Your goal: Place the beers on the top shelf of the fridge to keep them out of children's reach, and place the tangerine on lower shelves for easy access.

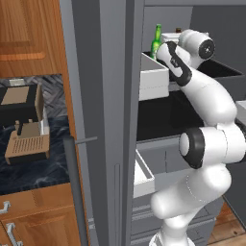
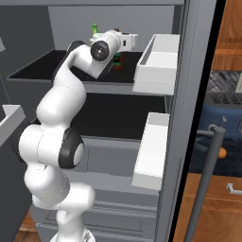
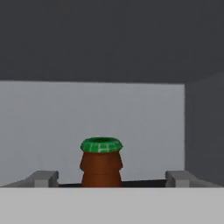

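Note:
In the hand view the brown beer's neck (image 3: 101,168), with its green cap, stands upright between my gripper's (image 3: 106,178) two fingertips. The gripper is open, with a clear gap between the neck and each fingertip (image 3: 43,178). My arm reaches into the open fridge (image 1: 110,96) over the top shelf (image 1: 222,70). The green beer (image 1: 156,42) stands upright on that shelf, just left of my wrist; its top (image 2: 94,29) shows behind the wrist. The brown beer's dark body (image 2: 116,60) shows under the hand. The tangerine (image 2: 222,152) lies on the counter to the right, beyond the fridge door. The lower shelves (image 2: 118,111) are dark and bare.
White door bins (image 1: 153,77) (image 2: 158,61) hang on both open doors close to my arm. A long bar handle (image 2: 208,179) crosses in front of the tangerine. A blue toaster (image 2: 227,118) sits behind it. A coffee machine (image 1: 24,120) stands on the left counter.

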